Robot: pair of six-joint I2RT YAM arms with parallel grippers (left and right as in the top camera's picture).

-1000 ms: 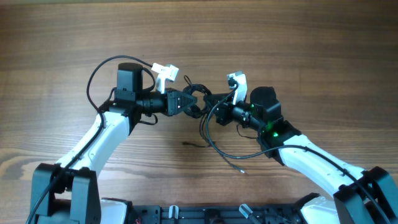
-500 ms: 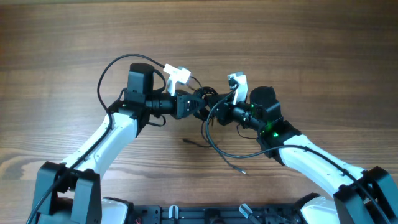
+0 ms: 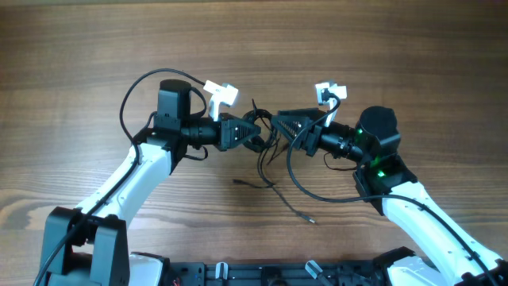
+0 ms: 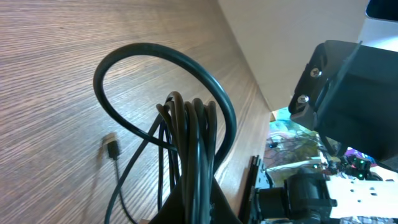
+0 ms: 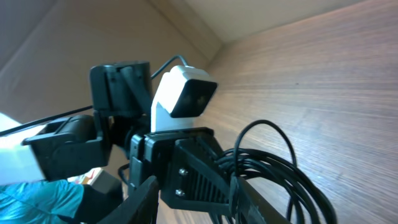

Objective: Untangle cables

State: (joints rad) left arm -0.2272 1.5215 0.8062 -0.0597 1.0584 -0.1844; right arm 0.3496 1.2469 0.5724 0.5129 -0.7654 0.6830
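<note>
- At the near edge, a black rail [image 3: 254,274] is seen between the two arm bases.
- Ahead of it, a near plug [image 3: 311,219] lies on the table [image 3: 413,48] at the end of a long loose strand. A far plug [image 3: 238,183] lies to its left on a shorter strand.
- The right arm's wire [image 3: 297,181] is looped just beside the long strand, between it and the right arm.
- Further on, the cables [image 3: 260,141] are gathered in a dark bundle at mid-table, between the two grippers, and the loose strands trail from it toward the near edge.
- The bundle's long axis is laid left to right. It points out of the left gripper [image 3: 251,132] toward the right arm, and one wide loop is bowed out to the side.
- The left gripper is clamped fully onto the bundle's base.
- The right gripper [image 3: 279,121] is set at the bundle's other end with its jaws parted. Nothing is seen clamped in them, and whether a strand touches them cannot be told.
- In the right wrist view, much of the table behind is blocked by the left gripper and its white camera [image 5: 181,93].
</note>
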